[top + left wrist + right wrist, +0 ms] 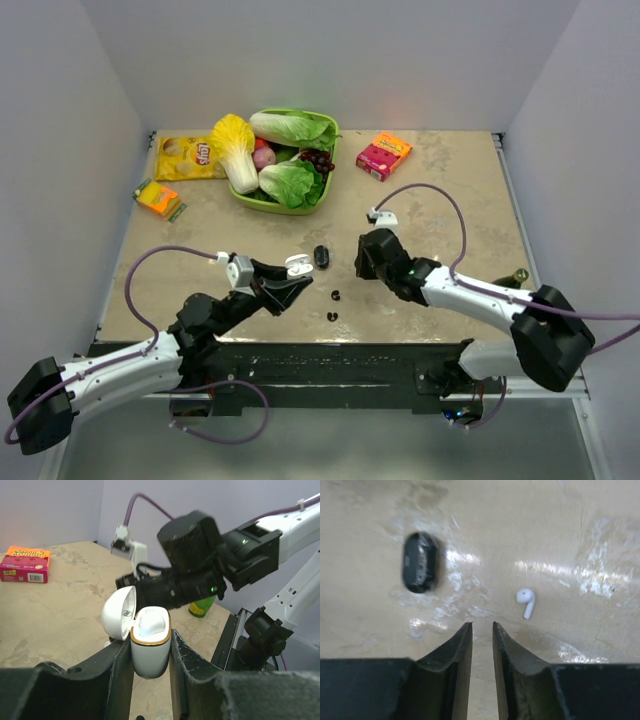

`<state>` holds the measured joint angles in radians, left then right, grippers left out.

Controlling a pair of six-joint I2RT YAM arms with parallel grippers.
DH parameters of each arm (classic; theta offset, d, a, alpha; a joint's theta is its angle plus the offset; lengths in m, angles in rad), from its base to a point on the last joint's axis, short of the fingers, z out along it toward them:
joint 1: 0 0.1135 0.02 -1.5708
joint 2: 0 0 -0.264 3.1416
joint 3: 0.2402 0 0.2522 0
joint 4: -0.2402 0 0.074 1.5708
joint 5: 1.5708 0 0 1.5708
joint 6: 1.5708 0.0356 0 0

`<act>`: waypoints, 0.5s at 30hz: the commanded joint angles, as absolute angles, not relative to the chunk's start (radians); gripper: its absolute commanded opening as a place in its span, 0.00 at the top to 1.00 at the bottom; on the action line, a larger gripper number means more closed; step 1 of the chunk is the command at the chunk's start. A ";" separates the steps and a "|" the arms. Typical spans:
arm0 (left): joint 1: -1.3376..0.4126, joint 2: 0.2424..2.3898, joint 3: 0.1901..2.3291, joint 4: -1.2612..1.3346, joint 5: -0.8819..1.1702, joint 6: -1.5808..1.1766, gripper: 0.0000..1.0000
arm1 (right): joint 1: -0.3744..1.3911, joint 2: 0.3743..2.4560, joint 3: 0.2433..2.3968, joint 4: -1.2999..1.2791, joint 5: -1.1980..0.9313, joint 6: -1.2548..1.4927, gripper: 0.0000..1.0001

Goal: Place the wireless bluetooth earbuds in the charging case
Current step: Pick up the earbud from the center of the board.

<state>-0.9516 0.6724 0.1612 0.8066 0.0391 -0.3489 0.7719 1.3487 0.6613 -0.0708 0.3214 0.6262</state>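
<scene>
A white earbud (526,602) with a short stem lies on its side on the surface (545,530), just ahead and to the right of the right tool (481,626). That tool's fingers stand a narrow gap apart with nothing between them.

The earbud looks very light, hard and glossy. It would probably skate or flick away if one finger reached it first, and its rounded head offers little to hold. The better hold is likely across the stem or just below the head, pinched gently and squarely, with the stem left free to drop into its socket.

The charging case (150,630) is off the surface, clamped upright by its lower body in the left tool (149,647). Its lid (119,612) is swung back to the left. It is smooth, stiff plastic and could slip or twist in that hold if pressed from above. A white rounded shape sits inside the gold rim, but I cannot tell whether it is a seated earbud.

A black oval object (420,562) lies farther out on the surface, well apart from the earbud. Two tiny black buds (335,295) lie near the front edge, too small to judge.
</scene>
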 commanded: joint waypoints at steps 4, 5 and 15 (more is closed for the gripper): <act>-0.957 0.661 0.152 0.857 0.026 -0.342 1.00 | 0.766 1.212 0.801 -0.123 0.457 0.532 0.02; -0.959 0.663 0.152 0.861 0.026 -0.344 1.00 | 0.756 1.203 0.802 -0.118 0.463 0.543 0.02; -0.959 0.643 0.147 0.851 0.032 -0.347 1.00 | 0.652 1.528 1.043 -0.349 0.298 0.537 0.02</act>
<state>-0.9516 0.6662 0.1505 0.8059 0.0376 -0.3489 0.6697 1.3437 0.8886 -0.1699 0.3466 0.5529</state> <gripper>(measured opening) 0.345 0.982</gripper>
